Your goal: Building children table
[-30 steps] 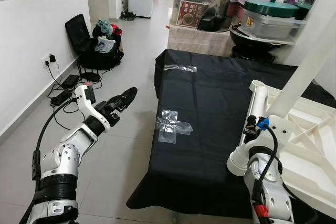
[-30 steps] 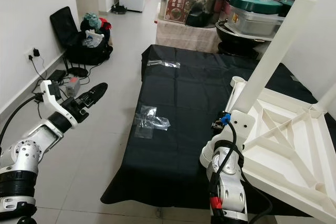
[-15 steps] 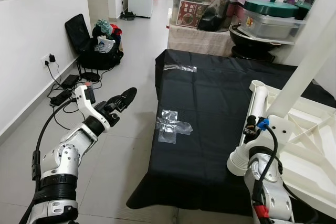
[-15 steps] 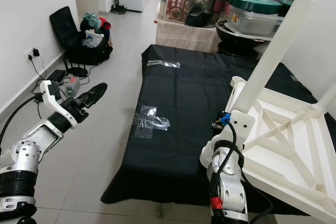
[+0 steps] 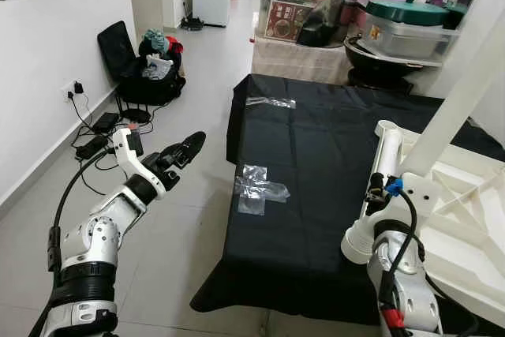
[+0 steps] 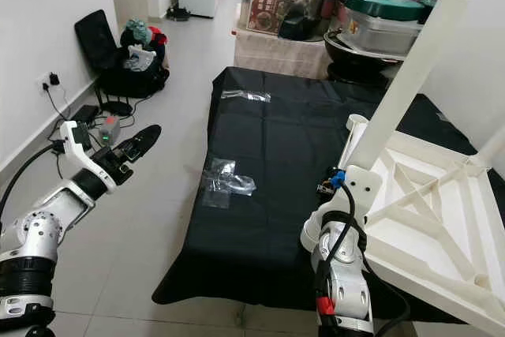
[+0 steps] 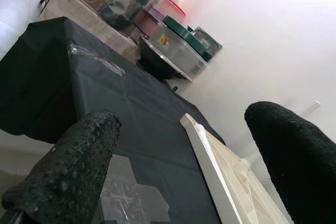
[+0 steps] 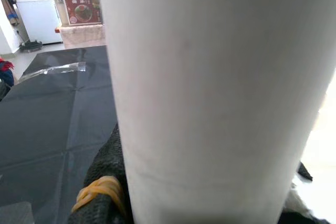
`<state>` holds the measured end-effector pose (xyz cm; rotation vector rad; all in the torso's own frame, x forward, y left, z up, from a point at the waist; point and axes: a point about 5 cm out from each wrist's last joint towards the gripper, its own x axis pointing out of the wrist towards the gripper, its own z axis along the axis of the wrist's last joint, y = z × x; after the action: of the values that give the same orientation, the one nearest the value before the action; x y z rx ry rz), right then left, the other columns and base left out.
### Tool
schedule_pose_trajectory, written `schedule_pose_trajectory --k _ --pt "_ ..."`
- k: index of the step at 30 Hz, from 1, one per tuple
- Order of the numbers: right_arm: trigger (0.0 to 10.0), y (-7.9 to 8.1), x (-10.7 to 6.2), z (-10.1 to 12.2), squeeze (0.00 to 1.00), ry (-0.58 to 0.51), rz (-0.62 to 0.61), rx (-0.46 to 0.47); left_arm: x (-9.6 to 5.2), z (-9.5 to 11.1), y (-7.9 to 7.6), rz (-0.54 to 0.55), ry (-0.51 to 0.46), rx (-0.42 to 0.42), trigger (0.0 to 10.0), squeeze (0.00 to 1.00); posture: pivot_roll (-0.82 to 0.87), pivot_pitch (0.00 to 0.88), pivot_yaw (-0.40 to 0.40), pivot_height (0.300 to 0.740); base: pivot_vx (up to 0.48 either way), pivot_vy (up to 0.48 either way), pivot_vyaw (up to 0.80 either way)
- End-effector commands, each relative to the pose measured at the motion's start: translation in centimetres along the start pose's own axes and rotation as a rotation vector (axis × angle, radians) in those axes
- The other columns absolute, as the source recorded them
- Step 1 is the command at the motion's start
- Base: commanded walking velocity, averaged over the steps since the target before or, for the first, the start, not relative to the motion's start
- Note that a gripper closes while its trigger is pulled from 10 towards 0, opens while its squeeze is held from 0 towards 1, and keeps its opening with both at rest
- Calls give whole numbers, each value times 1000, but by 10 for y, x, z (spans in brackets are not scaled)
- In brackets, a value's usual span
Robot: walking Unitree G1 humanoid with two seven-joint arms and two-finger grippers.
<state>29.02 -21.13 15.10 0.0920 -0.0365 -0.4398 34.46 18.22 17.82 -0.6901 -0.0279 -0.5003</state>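
Off to our left, our left gripper (image 5: 189, 146) hangs over the floor tiles (image 5: 197, 69) with its fingers (image 7: 73, 177) spread apart and empty, well clear of the black cloth (image 5: 316, 163) and the clear plastic wrap (image 5: 259, 189) lying on it. To the right, the upturned white table top (image 6: 442, 219) rests on the cloth, and our right gripper (image 8: 113, 192) is clamped around a white table leg (image 6: 406, 76) standing at its near corner. We judge the leg-fitting step is underway; next we must seat this leg firmly in its socket.
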Motion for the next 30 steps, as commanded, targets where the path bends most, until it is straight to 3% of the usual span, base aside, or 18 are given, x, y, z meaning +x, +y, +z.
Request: schedule_pose_trajectory --k 1,3,6,7,9,19,30 --pt "10000 -14 -1 -18 98 75 -48 -61 4 1 -2 -12 6 16 10000 0 39 0 -77 740 0 0 0" --pt "10000 -14 -1 -18 145 74 -48 -61 4 1 -2 -12 6 16 10000 0 38 0 -76 740 0 0 0" --pt "10000 -14 -1 -17 129 72 -50 -65 4 1 -2 -12 6 16 10000 0 38 0 -76 740 0 0 0" --pt "10000 -14 -1 -16 31 64 -54 -78 4 1 -2 -12 6 16 10000 0 38 0 -76 740 0 0 0" --pt "10000 -14 -1 -14 0 52 -57 -86 4 1 -2 -12 7 16 10000 0 36 0 -75 740 0 0 0" --pt "10000 -15 -3 -5 0 -7 -55 -84 4 1 -1 -13 9 15 10000 0 34 0 -73 740 0 0 0" --pt "10000 -17 -2 -9 0 26 -77 -49 4 1 -1 -13 9 15 10000 0 35 0 -74 740 0 0 0"
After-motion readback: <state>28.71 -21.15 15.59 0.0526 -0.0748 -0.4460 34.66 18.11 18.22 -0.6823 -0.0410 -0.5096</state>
